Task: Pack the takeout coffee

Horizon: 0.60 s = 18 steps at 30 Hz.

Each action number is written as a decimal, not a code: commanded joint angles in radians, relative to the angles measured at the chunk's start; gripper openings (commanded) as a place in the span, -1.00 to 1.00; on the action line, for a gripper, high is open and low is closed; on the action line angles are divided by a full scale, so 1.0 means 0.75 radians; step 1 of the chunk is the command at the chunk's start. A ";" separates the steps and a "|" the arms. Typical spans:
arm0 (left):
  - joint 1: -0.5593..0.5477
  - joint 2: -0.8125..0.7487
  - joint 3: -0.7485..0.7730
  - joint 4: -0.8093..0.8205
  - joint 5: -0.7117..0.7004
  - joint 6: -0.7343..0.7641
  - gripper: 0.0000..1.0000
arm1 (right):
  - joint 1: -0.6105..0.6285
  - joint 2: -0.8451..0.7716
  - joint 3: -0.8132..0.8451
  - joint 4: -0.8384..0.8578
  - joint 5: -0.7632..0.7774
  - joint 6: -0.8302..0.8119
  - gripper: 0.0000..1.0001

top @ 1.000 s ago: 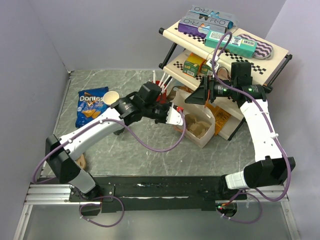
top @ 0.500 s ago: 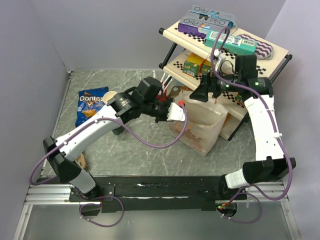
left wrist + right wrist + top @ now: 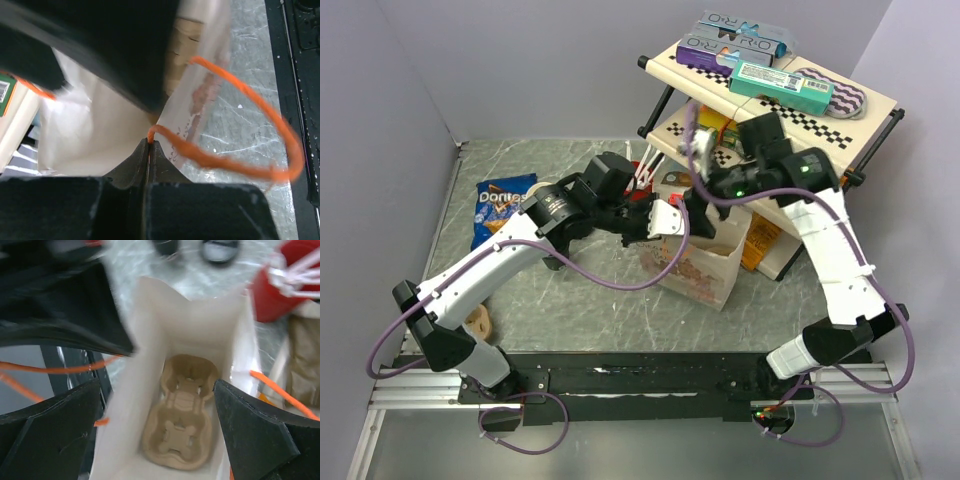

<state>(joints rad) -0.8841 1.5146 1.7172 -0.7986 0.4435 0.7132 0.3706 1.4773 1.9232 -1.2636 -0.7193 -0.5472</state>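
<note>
Opening the bag [image 3: 705, 275] well means pulling its rim, pinched in the shut left fingers [image 3: 149, 148], away from the wide-open, empty right fingers [image 3: 158, 390] above it; the coffee cup is nowhere clearly seen.

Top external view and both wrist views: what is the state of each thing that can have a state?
Paper bag: standing, mouth open.
Cup carrier: flat on the bag's bottom, pockets empty.
Left end effector: shut on the bag's rim.
Right end effector: open, over the bag's mouth.
Red cup: holds white straws.
Doritos bag: lying flat.
</note>
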 commanded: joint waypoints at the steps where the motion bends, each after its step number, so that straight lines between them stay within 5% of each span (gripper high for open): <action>1: -0.005 -0.050 0.034 0.005 -0.043 -0.057 -0.99 | 0.125 0.012 0.035 -0.092 0.122 -0.172 1.00; 7: -0.003 -0.146 -0.093 0.081 -0.117 -0.077 -0.99 | 0.054 0.057 0.099 -0.168 0.057 -0.140 1.00; 18: -0.003 -0.256 -0.267 0.167 -0.137 -0.172 -0.99 | -0.175 0.137 -0.153 -0.195 -0.611 0.055 1.00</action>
<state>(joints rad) -0.8860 1.3621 1.5398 -0.7406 0.3573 0.6250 0.2531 1.5478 1.8484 -1.3396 -0.9447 -0.5308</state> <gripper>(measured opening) 0.023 0.997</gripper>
